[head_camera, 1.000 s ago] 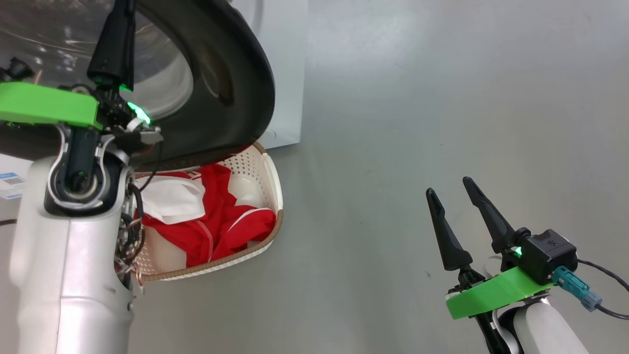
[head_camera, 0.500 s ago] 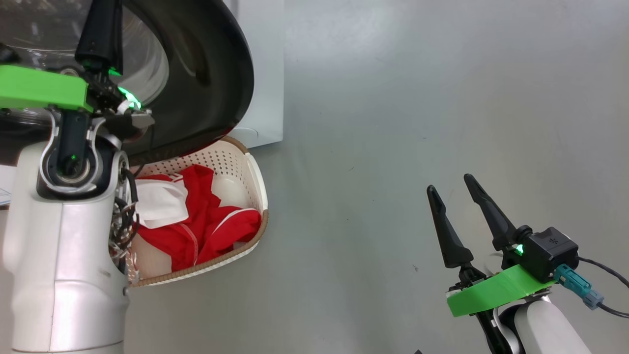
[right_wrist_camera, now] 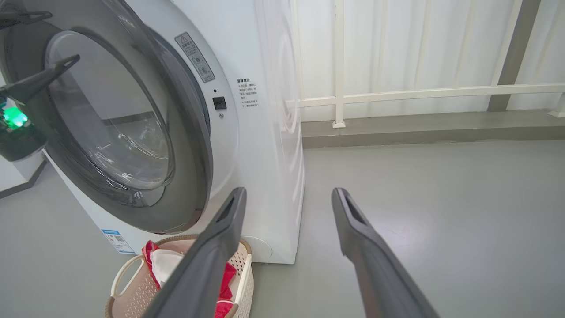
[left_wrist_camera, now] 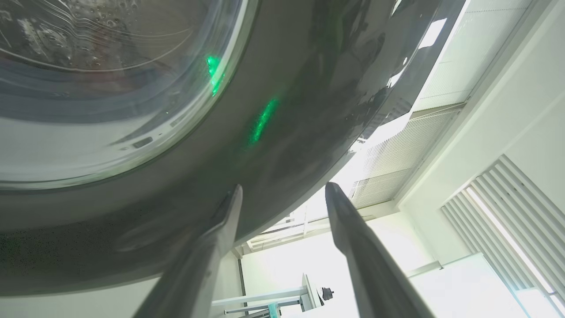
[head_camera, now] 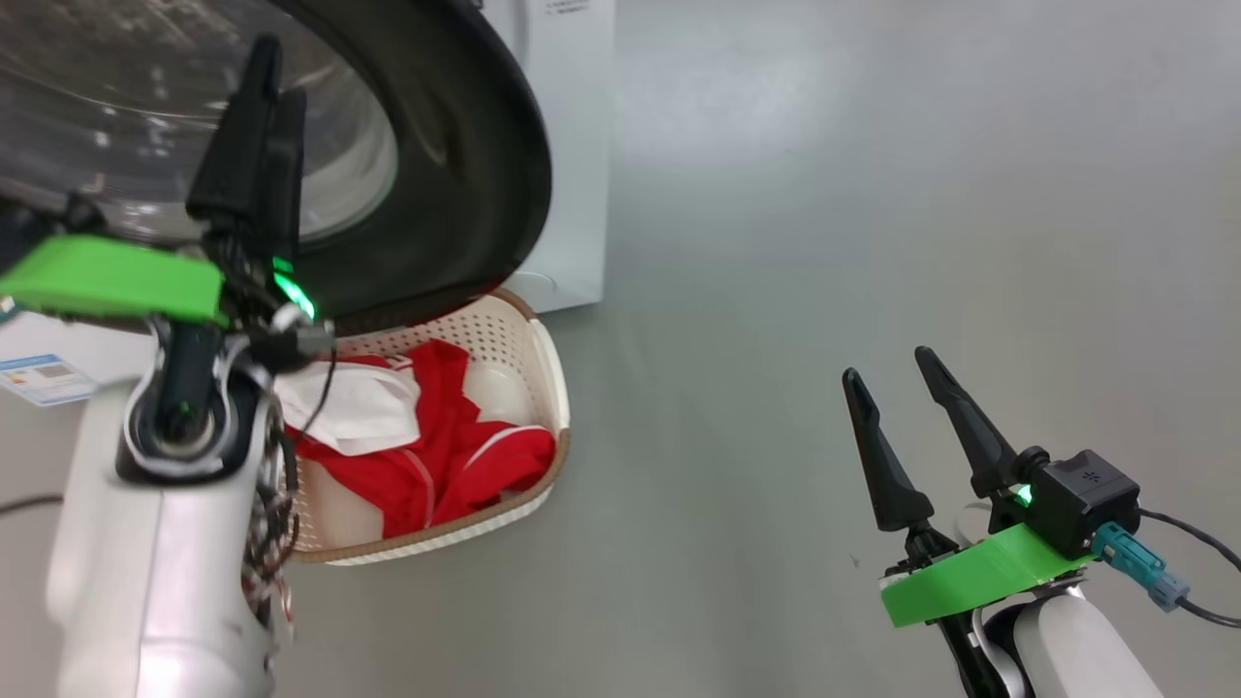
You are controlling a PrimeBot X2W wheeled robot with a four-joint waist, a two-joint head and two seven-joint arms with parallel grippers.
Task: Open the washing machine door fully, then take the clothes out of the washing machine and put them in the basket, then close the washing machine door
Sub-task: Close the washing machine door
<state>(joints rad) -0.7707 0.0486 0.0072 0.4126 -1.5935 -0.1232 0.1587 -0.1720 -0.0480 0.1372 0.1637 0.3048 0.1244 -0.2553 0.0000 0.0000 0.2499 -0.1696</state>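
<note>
Stock of your work, left to right:

1. Left gripper [head_camera: 276, 73]: fingers parted with nothing between them. They point up at the glossy black rim of the washing machine door [head_camera: 465, 194]. Whether they touch it, you cannot tell from here.
2. Washing machine door: swung out at an angle from the front and not latched. It hides the drum, so you cannot confirm the drum is empty.
3. Basket [head_camera: 545, 388]: on the floor [head_camera: 824, 194] at the machine's front right corner, partly under the door's lower edge.
4. Clothes [head_camera: 436, 465]: red garments heaped inside the basket, with the white cloth [head_camera: 354, 407] on top towards its left side. None lies on the floor.
5. Washing machine [head_camera: 572, 145]: white cabinet just behind the basket.
6. Right gripper [head_camera: 887, 366]: open and empty, well apart from the machine, over bare floor.

Status, by judgement: opening and unloading look done. What is left for you is pushing the door closed, and the basket rim sits near the door's swing, so watch that it clears.
</note>
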